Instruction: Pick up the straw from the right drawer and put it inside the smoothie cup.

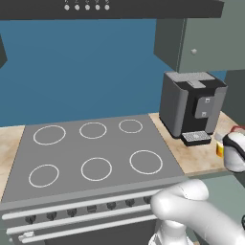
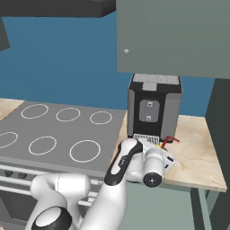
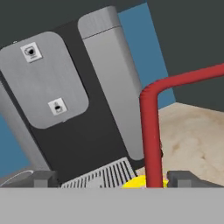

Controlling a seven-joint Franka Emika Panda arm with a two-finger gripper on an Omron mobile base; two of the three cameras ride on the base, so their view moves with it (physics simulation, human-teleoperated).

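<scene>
In the left base view, the smoothie cup (image 1: 219, 149) is seen as a yellow sliver at the 3 o'clock edge, on the counter (image 1: 191, 158) just beside the coffee machine (image 1: 191, 106) and partly hidden by the robot's wrist; the stovetop (image 1: 91, 153) lies at 9 o'clock of it. In the right base view, the gripper (image 2: 167, 150) is held over the counter at 6 o'clock of the coffee machine's drip tray (image 2: 147, 139), and the bent red straw (image 2: 169, 141) rises beside it. In the hand view, the straw's stem stands upright between the spread fingertips (image 3: 43, 179), neither tip pinching it, its foot going down into the yellow cup rim at 6 o'clock and its bent top running off to 2 o'clock. The placing step is judged to be done: the straw appears delivered and let go. A straight lift clear of the bent top is called for next.
</scene>
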